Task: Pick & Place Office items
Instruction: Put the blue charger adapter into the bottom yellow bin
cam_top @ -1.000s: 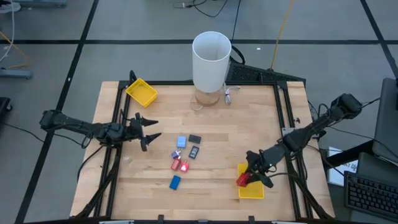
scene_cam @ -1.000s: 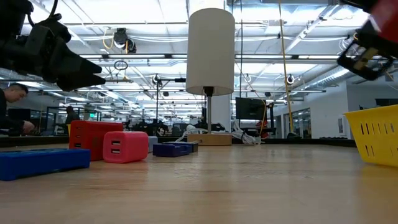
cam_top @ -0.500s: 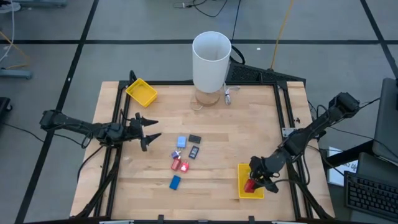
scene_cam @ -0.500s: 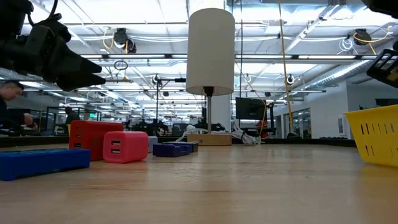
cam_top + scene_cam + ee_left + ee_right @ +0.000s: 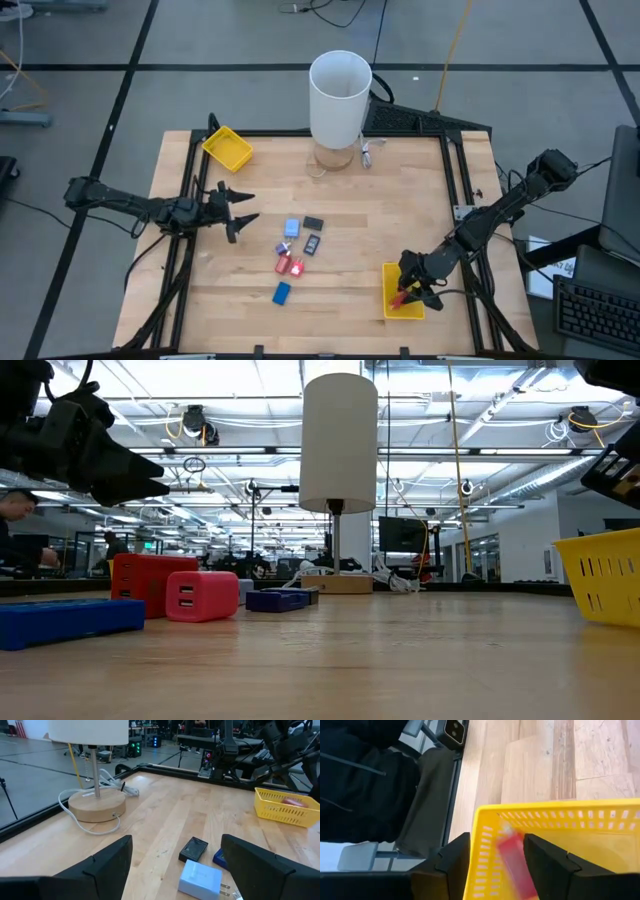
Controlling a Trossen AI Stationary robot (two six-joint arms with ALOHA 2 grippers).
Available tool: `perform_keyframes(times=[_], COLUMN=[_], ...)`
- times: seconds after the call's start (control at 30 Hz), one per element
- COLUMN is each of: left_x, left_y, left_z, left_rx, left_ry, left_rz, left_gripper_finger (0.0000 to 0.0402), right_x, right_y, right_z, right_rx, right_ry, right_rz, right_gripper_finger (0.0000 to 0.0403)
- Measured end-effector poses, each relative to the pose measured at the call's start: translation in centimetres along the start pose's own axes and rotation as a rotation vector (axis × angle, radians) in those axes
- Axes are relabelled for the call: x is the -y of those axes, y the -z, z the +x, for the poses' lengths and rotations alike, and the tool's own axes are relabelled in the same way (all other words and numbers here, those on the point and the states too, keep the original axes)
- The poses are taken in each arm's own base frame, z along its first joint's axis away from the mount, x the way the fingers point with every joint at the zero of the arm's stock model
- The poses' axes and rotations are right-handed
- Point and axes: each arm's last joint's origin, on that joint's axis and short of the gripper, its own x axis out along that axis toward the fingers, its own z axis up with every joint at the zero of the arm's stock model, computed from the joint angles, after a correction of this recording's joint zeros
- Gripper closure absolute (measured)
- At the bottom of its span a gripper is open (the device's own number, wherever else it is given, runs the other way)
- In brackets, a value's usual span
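Your wooden table (image 5: 350,190) carries a tall white lamp (image 5: 340,95) at the far edge, standing on a round wooden base (image 5: 96,805). One yellow tray (image 5: 228,147) sits at the far left corner, and a second yellow tray (image 5: 390,300) lies at the near right. Your left gripper (image 5: 240,208) hovers at the table's left side with its fingers spread wide and empty. Your right gripper (image 5: 410,290) is over the near right tray, fingers parted, and a red block (image 5: 512,862) lies between them inside that tray. In the middle of the table you have the rest of the office items: a light blue block (image 5: 292,228), a black block (image 5: 314,223), a dark block (image 5: 311,243), two red blocks (image 5: 290,266) and a blue block (image 5: 281,293)
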Motion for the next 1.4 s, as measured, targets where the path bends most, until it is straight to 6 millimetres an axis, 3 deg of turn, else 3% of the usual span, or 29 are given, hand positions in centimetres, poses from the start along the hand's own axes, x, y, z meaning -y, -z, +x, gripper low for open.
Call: perform_keyframes(times=[0.33,0.7,1.13,1.4], left_x=[0.0,0.0,0.0,0.0], left_y=[0.0,-0.1,-0.1,-0.1], left_z=[0.0,0.0,0.0,0.0], left_rx=[0.001,0.007,0.007,0.007], left_ry=[0.000,0.002,0.002,0.002], left_rz=[0.000,-0.002,-0.002,-0.002], left_gripper_finger=[0.0076,0.0098,0.0085,0.0073], right_x=[0.0,0.9,2.5,3.4], right_y=[-0.2,-1.4,-4.4,-7.4], right_z=[0.0,-0.2,-1.1,-2.7], right_rx=[0.011,0.079,0.386,0.653], right_ry=[-0.002,0.024,0.319,0.538], right_rz=[-0.005,-0.052,-0.369,-0.512], right_gripper_finger=[0.0223,0.0223,0.0222,0.0222])
